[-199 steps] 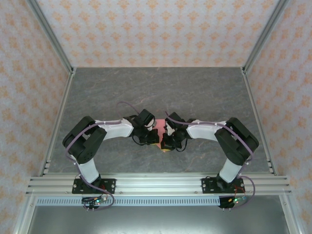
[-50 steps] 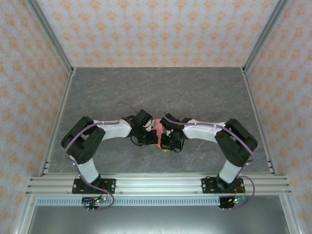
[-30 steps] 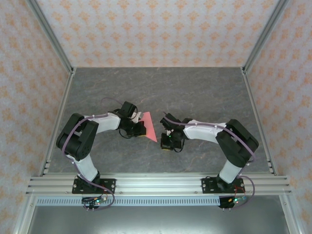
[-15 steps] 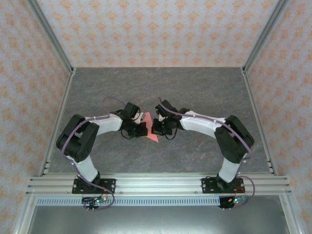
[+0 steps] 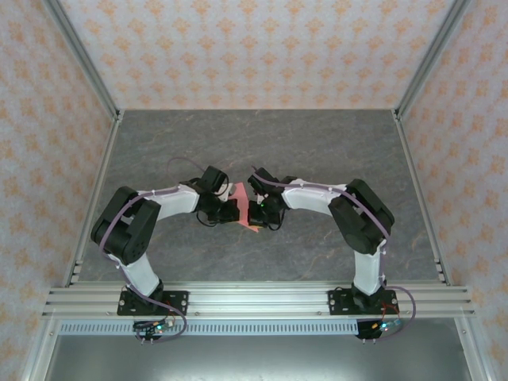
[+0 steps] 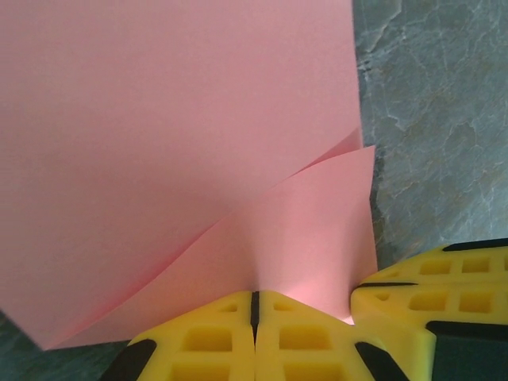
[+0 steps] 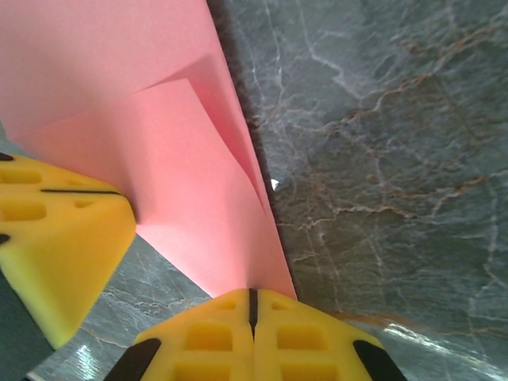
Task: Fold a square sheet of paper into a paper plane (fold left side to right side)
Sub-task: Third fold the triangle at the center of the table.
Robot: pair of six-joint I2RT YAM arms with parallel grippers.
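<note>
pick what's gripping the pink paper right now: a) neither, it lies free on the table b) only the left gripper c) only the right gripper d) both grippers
D: in the left wrist view the left gripper is shut on the pink paper, and in the right wrist view the right gripper is pinched shut on another edge of it.

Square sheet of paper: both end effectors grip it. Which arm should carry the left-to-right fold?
Left, probably. The left end effector pinches the square sheet of paper on its left side and could sweep across; the right end effector pinches the right edge, anchoring it.
</note>
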